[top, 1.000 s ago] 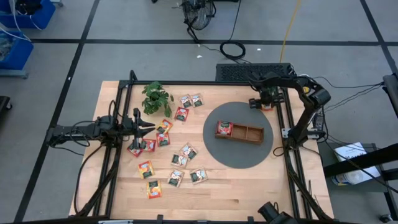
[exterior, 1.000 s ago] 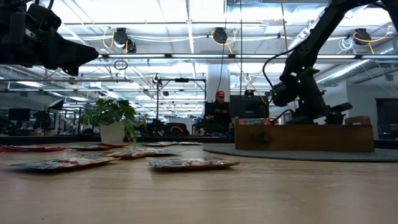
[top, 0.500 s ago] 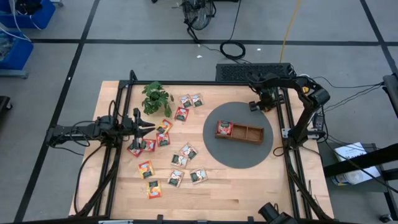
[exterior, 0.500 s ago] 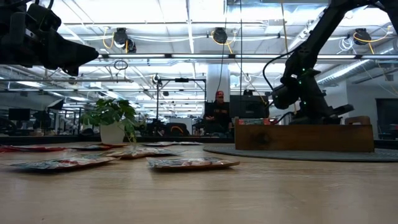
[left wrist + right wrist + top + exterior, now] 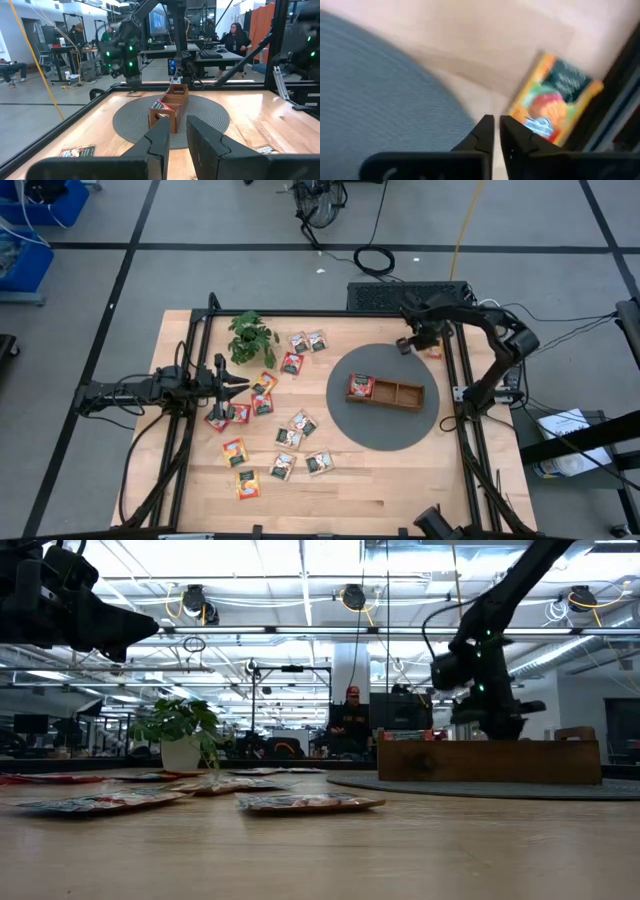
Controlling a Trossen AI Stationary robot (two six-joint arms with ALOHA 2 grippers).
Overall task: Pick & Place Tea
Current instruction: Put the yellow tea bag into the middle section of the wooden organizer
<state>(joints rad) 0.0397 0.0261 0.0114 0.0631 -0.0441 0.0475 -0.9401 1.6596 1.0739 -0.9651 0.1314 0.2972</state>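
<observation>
the left gripper (image 5: 232, 379) hangs over the left part of the table (image 5: 380, 490), among the scattered sachets (image 5: 262, 403), fingers nearly together with only a thin slit between them and nothing held. most of the tea lies here: a loose spread from beside the plant (image 5: 250, 335) down toward the near edge, flat on the wood.

in the middle sits the round grey mat (image 5: 385, 430) with the wooden tray (image 5: 386, 391) on it, its long axis running left to right. one red sachet (image 5: 360, 387) already lies in the tray's left compartment; the other two compartments look empty.

further right, the right gripper (image 5: 406, 345) is at the mat's far edge. its fingers are drawn almost together and the right wrist view shows nothing between them. an orange sachet (image 5: 555, 97) lies flat on the wood just beyond the fingertips, outside the mat and close against the table's dark frame rail (image 5: 615, 115). it shows in the high view as a small orange patch (image 5: 432, 352) just right of the gripper.

so that sachet is beside the jaws, not between them. the right arm is far nearer to it than the left, and would likely need to reopen and shift toward the rail to take it.
</observation>
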